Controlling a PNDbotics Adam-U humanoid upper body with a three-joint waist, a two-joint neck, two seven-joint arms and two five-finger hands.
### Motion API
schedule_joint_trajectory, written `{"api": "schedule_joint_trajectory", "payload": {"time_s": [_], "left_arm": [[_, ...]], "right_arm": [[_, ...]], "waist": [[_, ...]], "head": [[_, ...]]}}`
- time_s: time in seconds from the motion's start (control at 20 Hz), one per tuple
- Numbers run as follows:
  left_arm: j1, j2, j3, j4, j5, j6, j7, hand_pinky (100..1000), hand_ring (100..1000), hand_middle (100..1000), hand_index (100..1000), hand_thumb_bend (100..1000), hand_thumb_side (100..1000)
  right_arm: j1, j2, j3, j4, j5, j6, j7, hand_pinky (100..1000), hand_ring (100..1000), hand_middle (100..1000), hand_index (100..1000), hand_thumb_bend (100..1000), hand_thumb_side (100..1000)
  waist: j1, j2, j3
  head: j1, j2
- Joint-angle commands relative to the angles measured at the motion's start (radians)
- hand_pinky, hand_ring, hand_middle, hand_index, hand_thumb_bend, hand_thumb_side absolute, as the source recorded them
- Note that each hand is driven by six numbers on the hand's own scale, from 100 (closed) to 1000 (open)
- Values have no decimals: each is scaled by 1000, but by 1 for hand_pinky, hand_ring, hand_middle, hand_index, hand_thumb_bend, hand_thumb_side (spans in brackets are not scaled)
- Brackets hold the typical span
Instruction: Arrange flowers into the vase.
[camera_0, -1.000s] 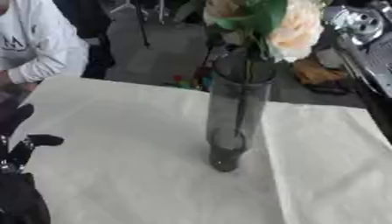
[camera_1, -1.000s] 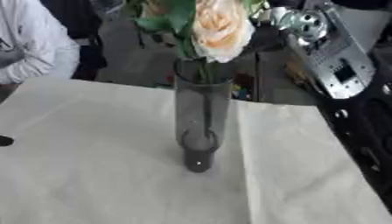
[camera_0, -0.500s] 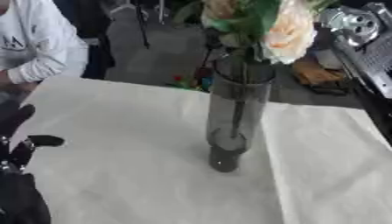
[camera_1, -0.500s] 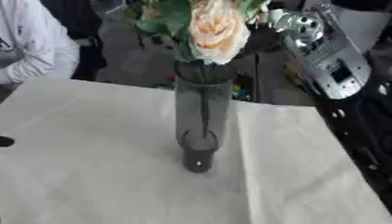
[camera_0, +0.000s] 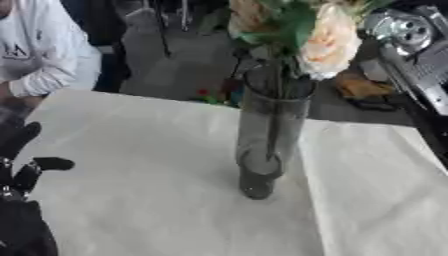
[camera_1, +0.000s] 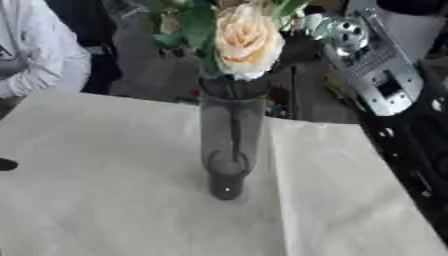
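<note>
At the far left edge of the left eye view, the left hand (camera_0: 22, 167) is seen low beside the cloth, its dark fingers spread apart and clamped on nothing; it appears to be parked there so that the middle of the work surface is left free. The white-covered table (camera_0: 131, 190) stretches bare between that hand and the centre, so ample room for approach is offered from the left.

Near the middle the smoky glass vase (camera_1: 229, 145) is stood upright on the cloth, well back from the near edge and closer to the far edge. The flowers (camera_1: 241, 40) are held above its mouth, a pale peach rose among green leaves, with stems running down inside the glass; they are kept upright, it is judged, so the stems can settle to the bottom.

To the right, the right arm (camera_1: 367, 75) is brought in from the upper corner, silver and black. The right hand itself seems to be hidden behind the blooms, so whether its fingers are closed on the stems cannot be told. The table's right edge lies close under that arm, leaving little room there.
</note>
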Motion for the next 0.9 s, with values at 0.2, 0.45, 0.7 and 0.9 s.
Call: {"api": "schedule_joint_trajectory", "payload": {"time_s": [0.2, 0.45, 0.7, 0.9], "left_arm": [[-1, 17, -7, -17, -1, -1, -5, 480, 782, 740, 791, 146, 958], [2, 19, -7, -17, -1, -1, -7, 480, 783, 741, 791, 146, 958], [5, 20, -7, -17, -1, 1, -7, 480, 784, 741, 791, 145, 958], [7, 21, -8, -17, -1, 2, -9, 479, 785, 742, 792, 144, 958]], "right_arm": [[-21, -40, 18, -3, 20, -40, -1, 991, 1000, 971, 1000, 826, 711], [-23, -49, 23, 13, 27, -64, -1, 992, 1000, 978, 1000, 816, 648], [-24, -57, 25, 18, 24, -80, -1, 991, 1000, 979, 1000, 818, 656], [-22, -63, 24, 15, 21, -82, -1, 991, 1000, 980, 1000, 813, 675]], "waist": [[3, -33, -9], [2, -37, -12], [3, -40, -18], [6, -42, -22]], "head": [[2, -10], [2, -11], [4, -10], [5, -9]]}}
